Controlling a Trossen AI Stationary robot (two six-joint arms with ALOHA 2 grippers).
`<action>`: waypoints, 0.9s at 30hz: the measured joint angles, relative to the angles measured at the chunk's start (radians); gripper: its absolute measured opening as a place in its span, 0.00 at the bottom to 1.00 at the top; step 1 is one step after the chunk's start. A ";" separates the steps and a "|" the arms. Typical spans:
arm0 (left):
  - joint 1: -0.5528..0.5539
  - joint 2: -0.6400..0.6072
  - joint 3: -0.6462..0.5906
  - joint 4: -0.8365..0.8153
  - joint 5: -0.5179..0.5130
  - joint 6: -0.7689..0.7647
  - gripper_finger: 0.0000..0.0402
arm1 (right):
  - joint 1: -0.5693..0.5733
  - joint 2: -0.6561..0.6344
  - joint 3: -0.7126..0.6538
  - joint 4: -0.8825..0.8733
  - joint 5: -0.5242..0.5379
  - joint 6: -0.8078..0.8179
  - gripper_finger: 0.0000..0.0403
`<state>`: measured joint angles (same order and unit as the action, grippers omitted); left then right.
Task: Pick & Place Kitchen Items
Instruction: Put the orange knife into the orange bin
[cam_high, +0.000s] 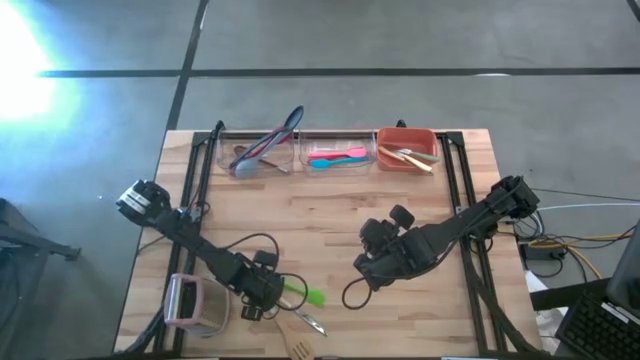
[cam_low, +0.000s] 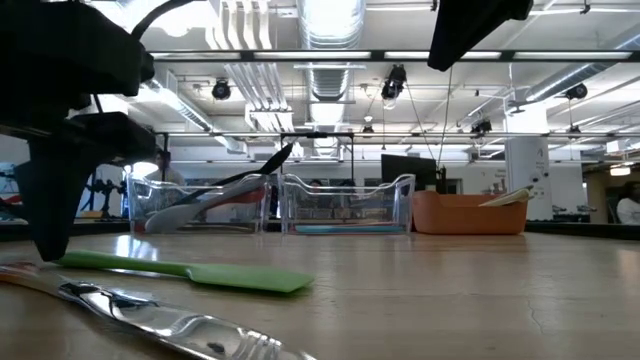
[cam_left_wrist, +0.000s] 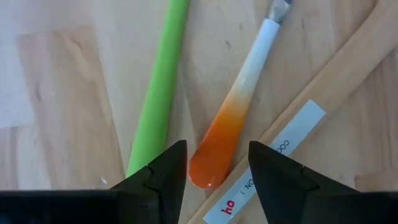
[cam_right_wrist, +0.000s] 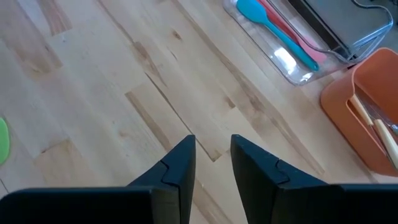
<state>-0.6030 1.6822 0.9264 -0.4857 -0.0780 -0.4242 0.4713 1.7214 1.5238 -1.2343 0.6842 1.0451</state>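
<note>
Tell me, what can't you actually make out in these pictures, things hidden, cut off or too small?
- Orange-handled utensil: its working end is cut off by the left wrist view's edge.
- Wooden utensil: cut off by the high view's bottom edge, though its slotted head shows.
- Green spatula: handle hidden under the left gripper from above.
- Orange bin: opaque wall hides most contents in the low view.

place: looks like a robotics lab or workshop, not a home kitchen
ceiling: bare ducts (cam_low: 325, 60) and strip lights across the top of the low view
floor: plain grey concrete (cam_high: 400, 40) with dark lines, upper part of the high view
gear: cables (cam_high: 585, 240) and a keyboard (cam_high: 600, 330) at the right edge
table: wooden workbench (cam_high: 330, 200), center
</note>
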 joint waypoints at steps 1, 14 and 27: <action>0.002 0.001 0.000 0.001 -0.011 -0.003 0.43 | 0.000 0.000 0.000 0.000 0.000 -0.002 0.24; 0.058 -0.005 -0.002 -0.002 -0.052 0.019 0.43 | 0.000 0.000 0.000 0.007 0.000 -0.005 0.20; 0.081 -0.039 -0.008 0.011 -0.056 0.033 0.43 | 0.000 0.000 0.000 0.008 -0.001 -0.010 0.20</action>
<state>-0.5224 1.6428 0.9184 -0.4748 -0.1340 -0.3914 0.4713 1.7214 1.5238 -1.2260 0.6834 1.0355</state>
